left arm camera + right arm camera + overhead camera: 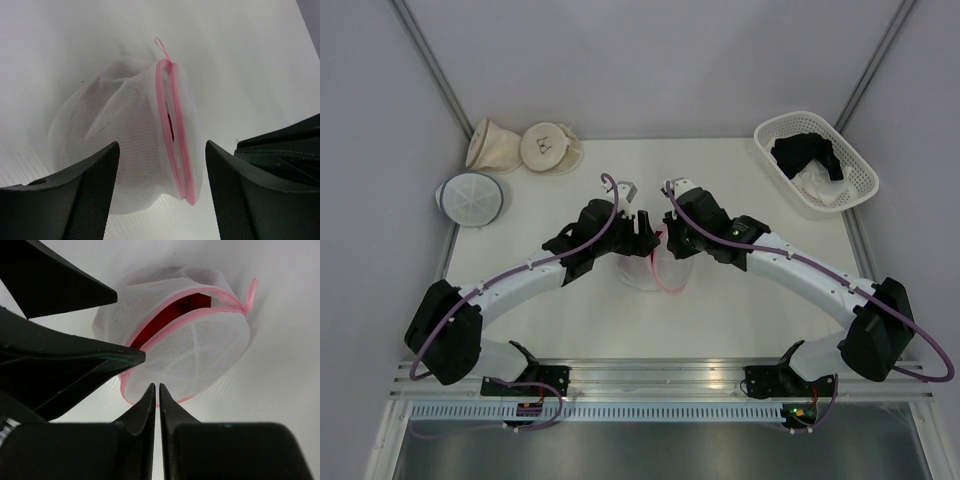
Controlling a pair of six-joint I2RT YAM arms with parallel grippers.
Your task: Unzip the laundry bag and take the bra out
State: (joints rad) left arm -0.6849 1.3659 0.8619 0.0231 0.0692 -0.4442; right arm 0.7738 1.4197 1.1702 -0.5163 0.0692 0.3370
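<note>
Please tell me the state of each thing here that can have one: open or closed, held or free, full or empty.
laundry bag: zipper partly open, lying on the table.
bra: inside the bag, red showing through the gap.
left gripper: open, straddling the bag.
right gripper: nearly shut, tips at the bag's pink rim; grip unclear.
white basket: holds a black garment and a white cloth.
</note>
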